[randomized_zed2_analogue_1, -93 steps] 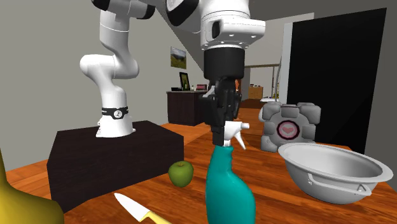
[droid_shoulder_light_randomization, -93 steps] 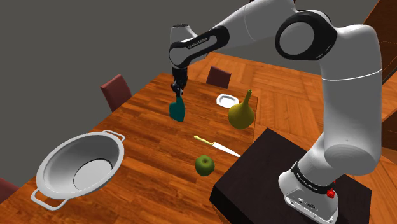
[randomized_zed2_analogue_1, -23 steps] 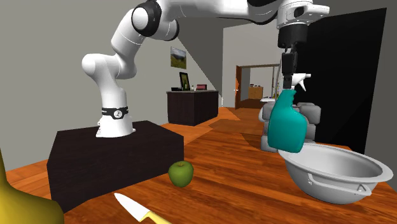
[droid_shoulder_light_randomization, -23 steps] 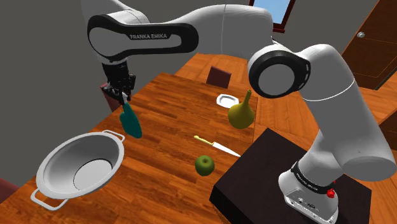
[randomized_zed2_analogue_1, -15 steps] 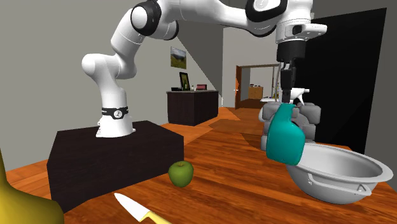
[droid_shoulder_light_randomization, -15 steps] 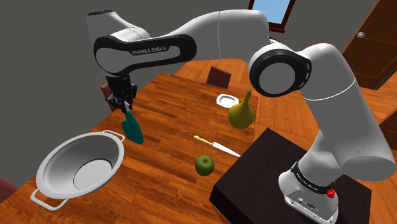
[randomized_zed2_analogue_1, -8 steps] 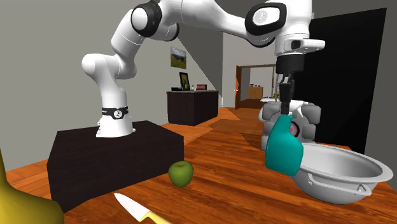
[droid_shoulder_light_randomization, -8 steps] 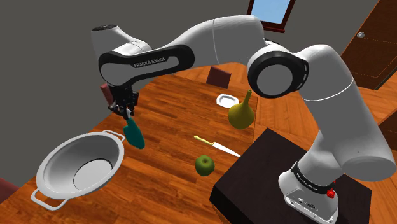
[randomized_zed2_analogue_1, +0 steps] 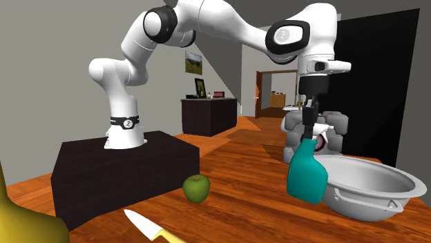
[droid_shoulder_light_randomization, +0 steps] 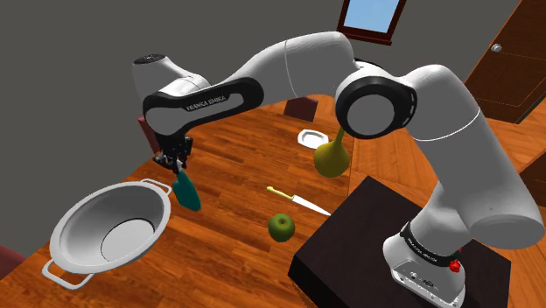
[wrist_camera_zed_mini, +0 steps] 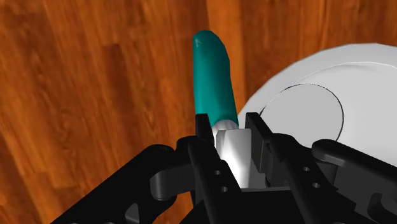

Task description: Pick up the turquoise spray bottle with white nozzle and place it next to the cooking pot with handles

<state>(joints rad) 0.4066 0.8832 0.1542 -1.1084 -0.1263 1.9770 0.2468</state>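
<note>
shoulder view: bottle point(droid_shoulder_light_randomization: 186, 192) is up, hanging from the claw point(droid_shoulder_light_randomization: 172, 163) low over the table point(droid_shoulder_light_randomization: 236, 166), just beside the pot point(droid_shoulder_light_randomization: 150, 220) rim. pick done; set-down and release left, i judge.
second exterior view: bottle point(randomized_zed2_analogue_1: 306, 177) hangs tilted by the pot point(randomized_zed2_analogue_1: 373, 181) wall; can't tell if its base touches wood.
wrist view: fingers point(wrist_camera_zed_mini: 202, 127) clenched on the white nozzle point(wrist_camera_zed_mini: 230, 145), teal body pointing away beyond them.

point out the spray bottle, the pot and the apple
teal spray bottle with white nozzle point(randomized_zed2_analogue_1: 307, 178): second exterior view, on its body
white round pot with two handles point(droid_shoulder_light_randomization: 83, 223): shoulder view, on its inner wall
round green apple point(droid_shoulder_light_randomization: 281, 227): shoulder view, on its middle
</note>
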